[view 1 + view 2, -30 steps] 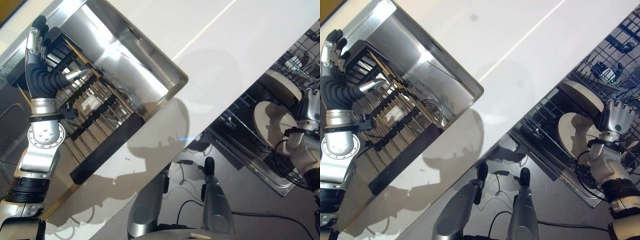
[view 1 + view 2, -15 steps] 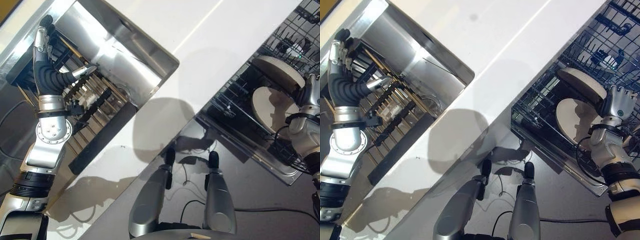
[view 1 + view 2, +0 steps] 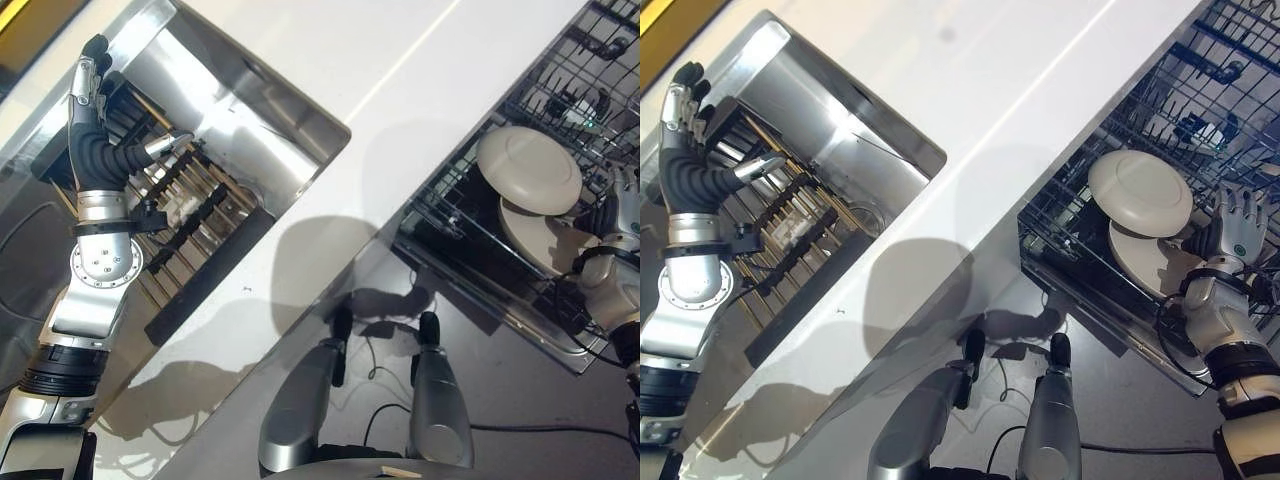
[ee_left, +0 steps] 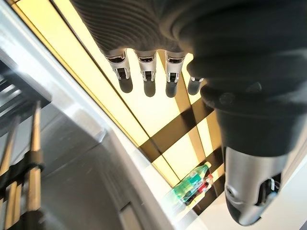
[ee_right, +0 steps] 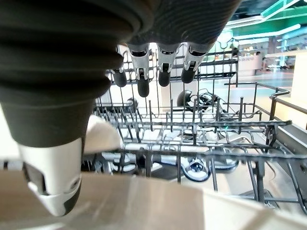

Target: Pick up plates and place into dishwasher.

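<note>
Placing step, w/ two plates [image 3: 1140,190] in dishwasher rack [image 3: 1230,80].
R hand [image 3: 1232,225] just beside lower plate [image 3: 1150,262], fingers spread, empty; L hand [image 3: 92,120] over sink rack [image 3: 185,215], fingers straight, empty. Next prob: fetch another plate.

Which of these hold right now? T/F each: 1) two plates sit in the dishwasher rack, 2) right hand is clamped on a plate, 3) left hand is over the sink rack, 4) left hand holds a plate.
1) True: two plates sit in the dishwasher rack.
2) False: the right hand is beside the plates, its fingers straight, gripping nothing.
3) True: the left hand is raised over the rack in the sink.
4) False: the left hand is open and empty.
</note>
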You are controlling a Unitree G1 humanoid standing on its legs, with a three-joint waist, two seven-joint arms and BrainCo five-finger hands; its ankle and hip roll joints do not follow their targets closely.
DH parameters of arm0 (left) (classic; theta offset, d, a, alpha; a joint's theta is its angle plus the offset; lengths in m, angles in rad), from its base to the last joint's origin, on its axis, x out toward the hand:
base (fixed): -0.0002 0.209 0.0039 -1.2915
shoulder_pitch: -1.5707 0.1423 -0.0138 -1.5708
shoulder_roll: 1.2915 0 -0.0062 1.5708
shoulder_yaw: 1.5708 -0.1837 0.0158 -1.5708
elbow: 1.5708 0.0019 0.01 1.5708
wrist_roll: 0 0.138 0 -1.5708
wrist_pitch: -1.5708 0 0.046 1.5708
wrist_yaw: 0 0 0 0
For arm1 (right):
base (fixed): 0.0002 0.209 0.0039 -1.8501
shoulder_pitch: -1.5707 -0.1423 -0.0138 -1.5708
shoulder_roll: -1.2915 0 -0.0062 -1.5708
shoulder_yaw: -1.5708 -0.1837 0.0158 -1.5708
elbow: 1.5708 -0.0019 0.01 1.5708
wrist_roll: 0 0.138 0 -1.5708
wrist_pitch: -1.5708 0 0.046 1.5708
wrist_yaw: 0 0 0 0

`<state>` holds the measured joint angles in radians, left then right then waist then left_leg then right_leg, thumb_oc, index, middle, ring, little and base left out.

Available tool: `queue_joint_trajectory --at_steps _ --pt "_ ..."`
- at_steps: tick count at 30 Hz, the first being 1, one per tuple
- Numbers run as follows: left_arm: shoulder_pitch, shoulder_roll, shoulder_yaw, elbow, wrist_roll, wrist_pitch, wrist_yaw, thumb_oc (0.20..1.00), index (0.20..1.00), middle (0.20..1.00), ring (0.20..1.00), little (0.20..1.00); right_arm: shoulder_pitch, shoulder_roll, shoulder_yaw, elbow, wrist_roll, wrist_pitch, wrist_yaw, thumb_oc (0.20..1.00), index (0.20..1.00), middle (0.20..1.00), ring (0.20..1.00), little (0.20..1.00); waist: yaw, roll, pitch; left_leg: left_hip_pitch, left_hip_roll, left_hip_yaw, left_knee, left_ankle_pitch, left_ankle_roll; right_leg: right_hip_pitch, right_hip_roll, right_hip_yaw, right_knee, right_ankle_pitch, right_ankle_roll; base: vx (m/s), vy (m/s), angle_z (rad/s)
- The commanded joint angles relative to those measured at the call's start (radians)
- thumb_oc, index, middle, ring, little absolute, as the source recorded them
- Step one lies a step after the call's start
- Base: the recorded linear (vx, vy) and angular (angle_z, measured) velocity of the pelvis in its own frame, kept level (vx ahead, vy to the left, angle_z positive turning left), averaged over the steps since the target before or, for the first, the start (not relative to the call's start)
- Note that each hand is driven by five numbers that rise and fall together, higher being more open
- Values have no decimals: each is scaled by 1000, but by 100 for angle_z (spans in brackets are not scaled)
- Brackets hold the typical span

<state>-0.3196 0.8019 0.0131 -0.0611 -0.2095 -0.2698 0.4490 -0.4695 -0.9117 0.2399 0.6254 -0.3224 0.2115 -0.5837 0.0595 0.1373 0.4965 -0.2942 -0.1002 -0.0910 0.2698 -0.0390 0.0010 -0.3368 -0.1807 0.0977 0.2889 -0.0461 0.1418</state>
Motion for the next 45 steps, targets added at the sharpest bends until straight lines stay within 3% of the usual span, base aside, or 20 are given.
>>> queue_joint_trajectory --at_steps 1,9,12,18,23,33,38,45 --pt "49 -15 74 -37 -5 -21 -17 1000 1000 1000 1000 1000 42 -30 -37 -39 -14 -6 -2 1000 1000 1000 1000 1000 -23 -16 -115 -63 -4 -46 75 -67 -58 29 -55 -17 -71 49 9 35 -15 -2" --pt "98 -34 105 -33 -8 -18 -54 1000 1000 1000 1000 1000 126 -15 -129 -112 -22 -25 2 1000 1000 1000 1000 1000 -28 -22 -164 5 5 -51 24 -62 -56 86 -50 -16 -101 49 15 41 -12 -3" --pt "124 -51 120 -31 -7 -24 -66 1000 1000 1000 1000 1000 160 12 -193 -164 37 -74 -79 1000 1000 1000 1000 1000 -34 -18 -181 26 8 -49 9 -62 -56 100 -50 -14 -110 50 19 5 0 -1" --pt "153 -92 124 -19 8 -32 -86 1000 1000 1000 1000 1000 234 84 -259 -240 41 -97 -146 1000 1000 1000 1000 1000 -46 -2 -199 48 7 -45 5 -63 -56 107 -43 -5 -96 40 19 44 51 -2" --pt "176 -122 117 -25 10 -32 -92 1000 1000 1000 1000 1000 271 141 -286 -218 171 -155 -227 1000 1000 1000 1000 1000 -52 22 -199 58 5 -39 12 -68 -56 112 -48 -3 -83 32 16 12 67 -1" --pt "170 -189 44 -30 11 -42 -44 1000 1000 1000 1000 1000 253 271 -261 -239 341 -245 -278 1000 1000 1000 1000 1000 -85 88 -145 27 -19 -10 59 -73 -56 37 -62 27 -2 16 11 -45 118 -13" --pt "148 -188 13 -30 19 -43 -9 1000 1000 1000 1000 1000 222 275 -252 -226 363 -252 -353 1000 1000 1000 1000 1000 -94 106 -105 -16 -25 8 106 -81 -56 -20 -62 32 57 4 3 -95 66 -8" --pt "156 -208 -3 -49 17 -46 19 1000 1000 1000 1000 1000 193 279 -261 -211 417 -278 -324 1000 1000 1000 1000 1000 -98 140 -75 -59 -42 23 148 -88 -54 -85 -67 50 125 -14 -5 -49 90 -7"
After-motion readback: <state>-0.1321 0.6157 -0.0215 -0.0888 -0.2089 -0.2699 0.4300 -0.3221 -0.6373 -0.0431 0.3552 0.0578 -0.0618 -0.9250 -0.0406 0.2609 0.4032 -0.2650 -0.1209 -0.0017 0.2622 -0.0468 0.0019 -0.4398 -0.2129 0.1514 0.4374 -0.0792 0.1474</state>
